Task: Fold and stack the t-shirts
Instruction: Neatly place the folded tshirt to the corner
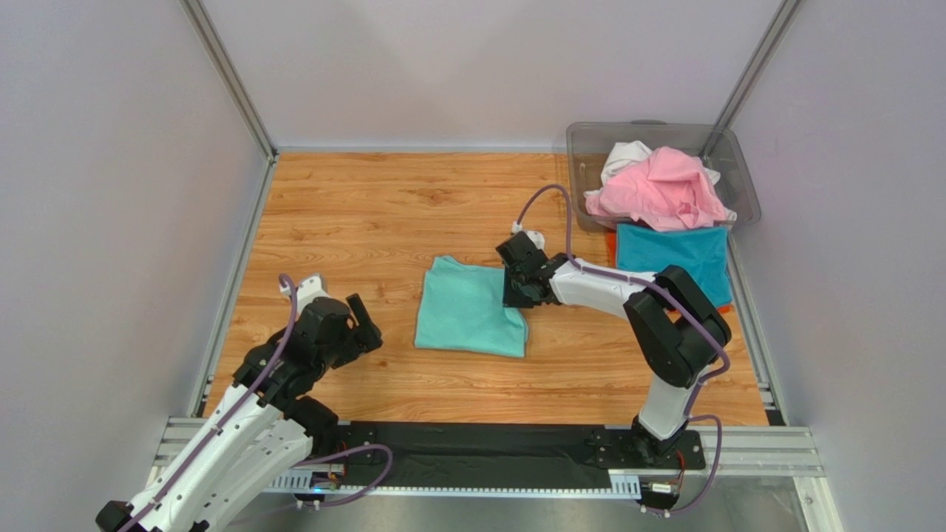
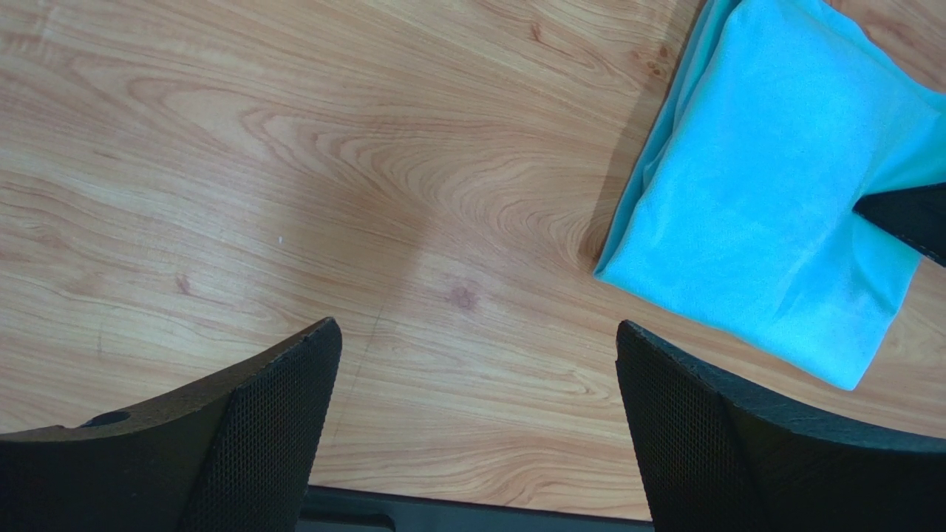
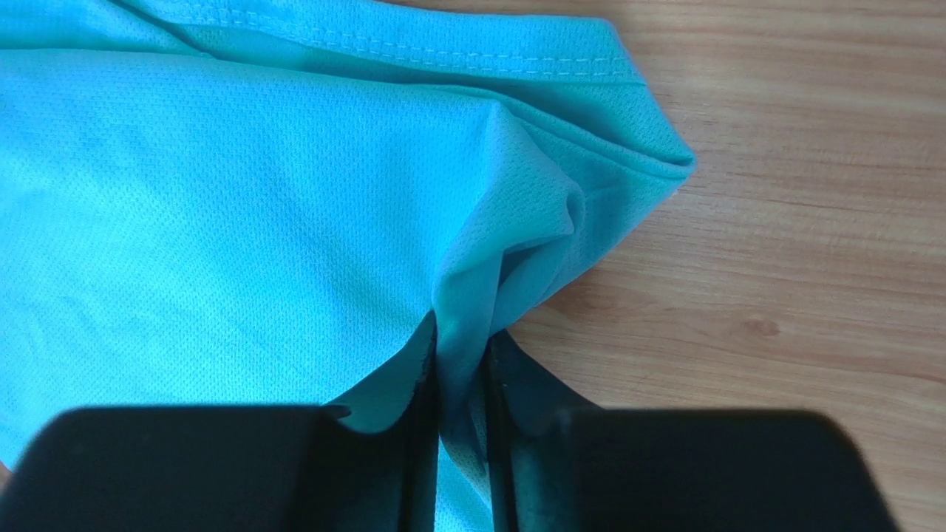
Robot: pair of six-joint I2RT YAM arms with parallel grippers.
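Right wrist: right pincer tight on a fold of fine-mesh mint green t-shirt; left pincer apart.

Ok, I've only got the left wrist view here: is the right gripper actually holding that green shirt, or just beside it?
Observer: Holding it. The right gripper is shut on a pinch of cloth at the right edge of the mint green shirt.
Operator: Are other shirts done yet?
Observer: One teal blue shirt lies folded flat at the far right of the table, just in front of the bin.
Operator: What's in the bin?
Observer: A pink shirt and a white shirt, both crumpled.
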